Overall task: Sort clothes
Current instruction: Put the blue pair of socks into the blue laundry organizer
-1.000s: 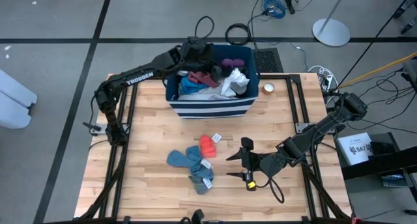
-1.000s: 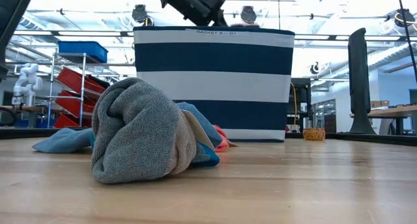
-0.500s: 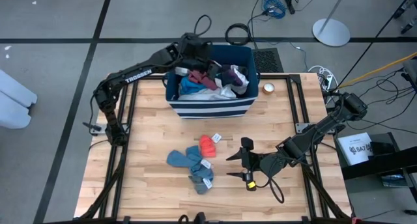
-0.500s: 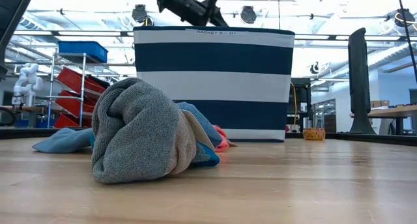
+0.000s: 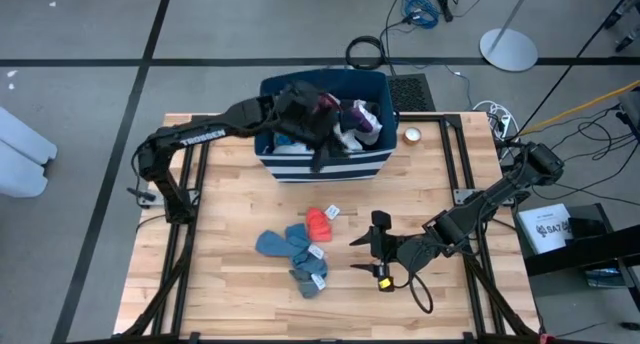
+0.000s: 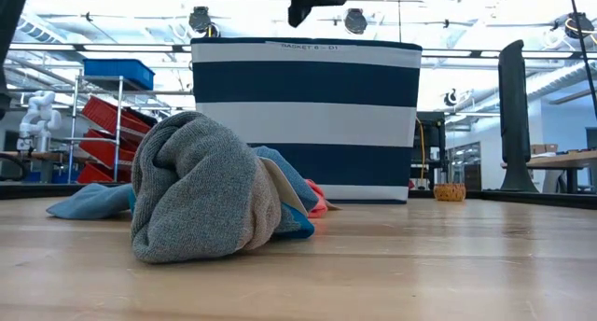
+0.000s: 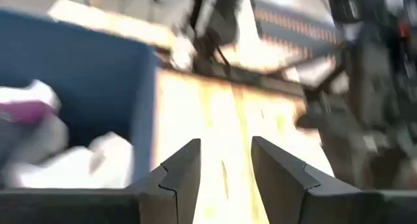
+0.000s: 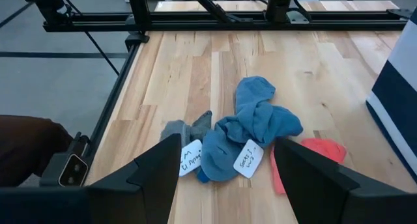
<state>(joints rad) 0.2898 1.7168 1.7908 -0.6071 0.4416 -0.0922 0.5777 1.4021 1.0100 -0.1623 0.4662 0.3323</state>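
The navy striped bin (image 5: 320, 167) stands at the table's far middle. It holds white (image 5: 362, 124), maroon (image 5: 352, 102) and blue (image 5: 285, 139) clothes. My left gripper (image 7: 225, 146) hovers over the bin's near part (image 5: 315, 134), open, with only table showing between its fingers. On the wood nearer the front, blue and grey socks (image 5: 295, 252) lie in a heap beside a red-orange piece (image 5: 318, 222). My right gripper (image 8: 227, 146) waits open to the right of that heap (image 5: 362, 254), pointing at it without touching it.
White paper tags (image 8: 249, 159) lie on the socks. A small round object (image 5: 412, 136) sits right of the bin. Dark frame rails (image 5: 185, 234) run along the table's sides. Bare wood shows at the left (image 5: 225, 244) and along the near edge.
My left gripper has swung from the bin's far left corner toward the table's near edge, across the bin. The low view now shows only a small part of my left arm above the rim. The heap of socks and my right arm have not moved.
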